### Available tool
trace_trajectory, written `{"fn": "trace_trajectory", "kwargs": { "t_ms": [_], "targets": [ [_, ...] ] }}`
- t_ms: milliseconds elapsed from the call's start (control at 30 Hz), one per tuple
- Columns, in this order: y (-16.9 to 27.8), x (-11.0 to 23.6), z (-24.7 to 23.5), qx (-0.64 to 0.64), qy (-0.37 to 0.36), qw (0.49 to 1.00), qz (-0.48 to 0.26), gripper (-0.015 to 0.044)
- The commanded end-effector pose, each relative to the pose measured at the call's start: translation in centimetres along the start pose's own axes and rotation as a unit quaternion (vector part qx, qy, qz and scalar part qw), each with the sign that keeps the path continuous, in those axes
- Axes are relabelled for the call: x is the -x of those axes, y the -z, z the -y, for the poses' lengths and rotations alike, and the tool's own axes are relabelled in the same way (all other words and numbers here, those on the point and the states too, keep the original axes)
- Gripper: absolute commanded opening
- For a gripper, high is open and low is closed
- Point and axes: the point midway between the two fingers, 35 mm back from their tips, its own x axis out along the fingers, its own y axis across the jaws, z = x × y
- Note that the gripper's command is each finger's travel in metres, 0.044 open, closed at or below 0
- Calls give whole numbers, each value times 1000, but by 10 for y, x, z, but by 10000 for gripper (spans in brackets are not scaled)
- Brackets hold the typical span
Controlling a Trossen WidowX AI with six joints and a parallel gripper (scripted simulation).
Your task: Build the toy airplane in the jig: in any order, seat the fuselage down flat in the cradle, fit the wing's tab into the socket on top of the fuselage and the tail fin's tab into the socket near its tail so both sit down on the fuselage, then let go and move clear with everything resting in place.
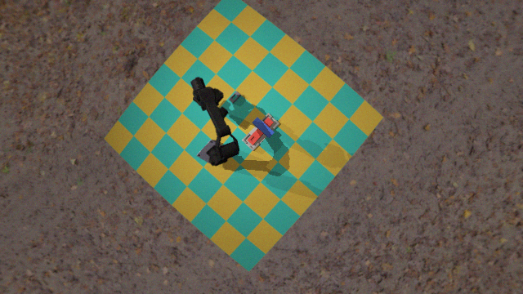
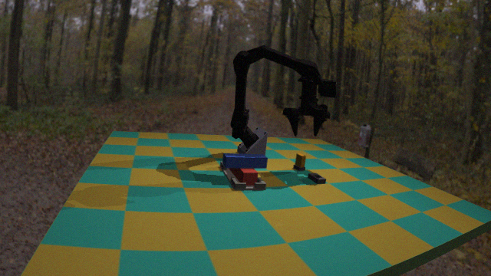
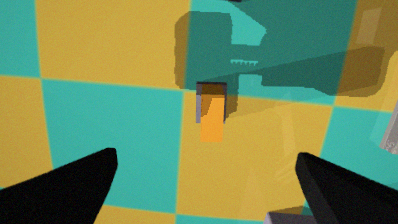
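The red fuselage [image 1: 257,136] [image 2: 249,175] lies in the grey jig [image 1: 248,142] [image 2: 245,186] near the mat's middle. The blue wing [image 1: 263,126] [image 2: 245,161] sits across the top of it. The orange tail fin [image 2: 300,160] [image 3: 212,121] stands upright in a small grey holder [image 3: 199,104], apart from the jig. In the top view the arm hides the tail fin. My gripper [image 1: 202,91] [image 2: 305,124] [image 3: 207,159] is open and empty. It hangs well above the tail fin, which shows between and ahead of the fingers in the wrist view.
A second small dark holder [image 1: 236,94] [image 2: 317,178] lies empty on the mat near the tail fin. The arm's grey base [image 1: 205,149] [image 2: 260,143] stands behind the jig. The checkered mat [image 1: 286,53] [image 2: 161,230] lies on leaf-strewn ground.
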Motion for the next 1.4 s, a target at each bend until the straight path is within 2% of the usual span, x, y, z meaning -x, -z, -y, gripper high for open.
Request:
{"fn": "trace_trajectory", "kwargs": {
  "t_ms": [0,1367],
  "targets": [
    [4,-39,4,3,10,1000,-6,440],
    [4,-102,6,2,11,1000,-5,440]
  ]
}}
